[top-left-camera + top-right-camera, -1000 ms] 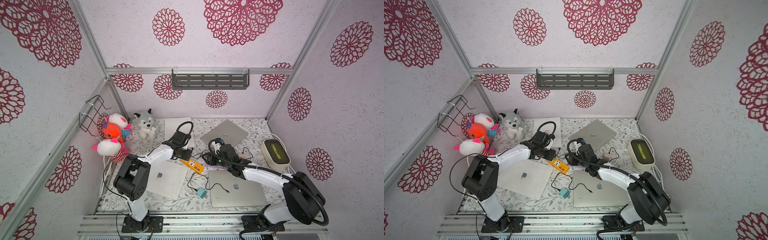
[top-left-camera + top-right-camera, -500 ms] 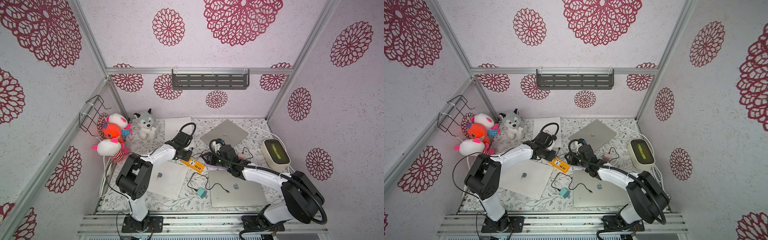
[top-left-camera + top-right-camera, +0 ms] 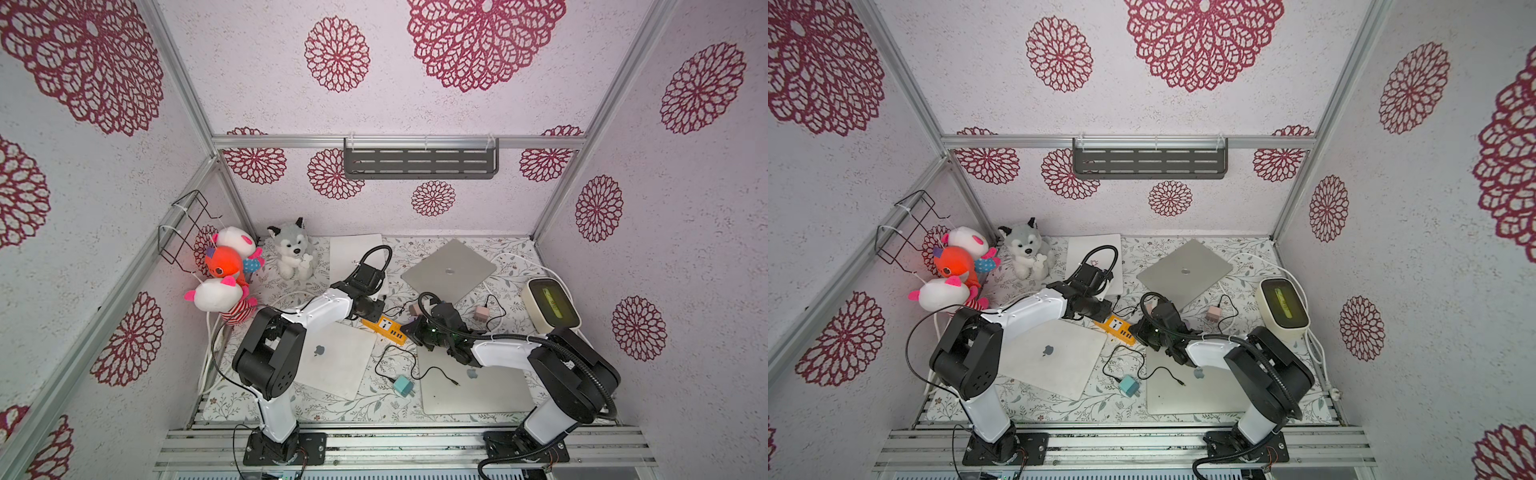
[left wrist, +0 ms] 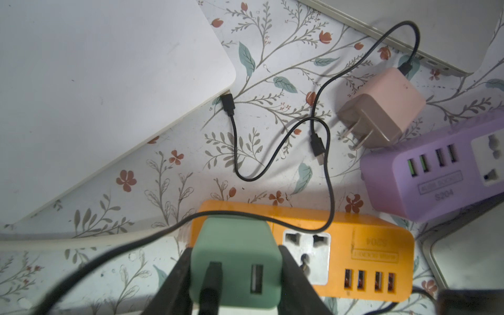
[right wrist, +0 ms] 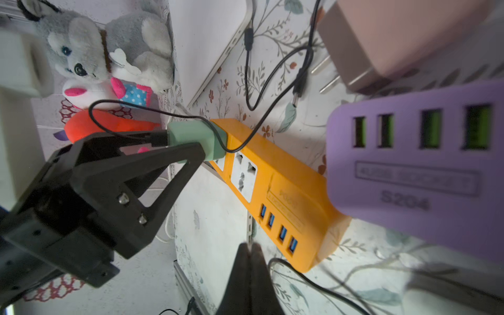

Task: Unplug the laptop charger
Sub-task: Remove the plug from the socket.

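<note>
Both top views give you four laptops [image 3: 332, 361], four plush toys [image 3: 291, 253], a floral tabletop [image 3: 374, 409] and flower-patterned walls [image 3: 457, 199]. Your left wrist view shows what they hide: the left tool [image 4: 236, 249] clamped on the green charger [image 4: 236, 264], seated on the one orange power strip [image 4: 368, 245]. Right wrist view: your right tool [image 5: 249, 251] is pressed together beside that strip, with one purple power strip [image 5: 409, 163] near.

Mint-green charger [image 4: 236, 259], orange strip [image 4: 368, 245], purple strip [image 4: 436, 177]
</note>
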Action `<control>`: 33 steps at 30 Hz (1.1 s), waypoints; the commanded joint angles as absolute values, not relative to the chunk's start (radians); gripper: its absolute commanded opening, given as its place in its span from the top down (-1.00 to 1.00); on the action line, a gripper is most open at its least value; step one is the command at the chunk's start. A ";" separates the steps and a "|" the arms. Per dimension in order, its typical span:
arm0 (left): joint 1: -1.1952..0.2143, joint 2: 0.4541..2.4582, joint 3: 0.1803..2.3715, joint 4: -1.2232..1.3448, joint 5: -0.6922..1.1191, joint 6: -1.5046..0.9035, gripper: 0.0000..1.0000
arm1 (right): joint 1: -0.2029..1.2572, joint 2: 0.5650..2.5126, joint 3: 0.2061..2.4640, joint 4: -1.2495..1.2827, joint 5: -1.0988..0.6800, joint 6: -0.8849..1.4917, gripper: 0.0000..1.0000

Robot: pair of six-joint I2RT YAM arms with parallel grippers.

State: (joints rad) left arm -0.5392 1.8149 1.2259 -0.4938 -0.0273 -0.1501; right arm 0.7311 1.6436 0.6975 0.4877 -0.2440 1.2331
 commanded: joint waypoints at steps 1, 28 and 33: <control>-0.549 1.822 1.243 -0.495 -0.039 -0.159 0.31 | 0.743 1.667 0.751 0.519 -0.258 1.296 0.92; -0.561 1.818 1.241 -0.500 -0.058 -0.181 0.32 | 0.773 1.811 0.804 0.367 -0.229 1.333 0.96; -0.561 1.817 1.247 -0.503 -0.037 -0.193 0.33 | 0.773 1.818 0.812 0.333 -0.215 1.331 0.96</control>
State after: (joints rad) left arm -0.5499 1.8149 1.2259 -0.4957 -0.0498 -0.1768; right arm 0.7650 1.7905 0.8089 0.4431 -0.2504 1.3212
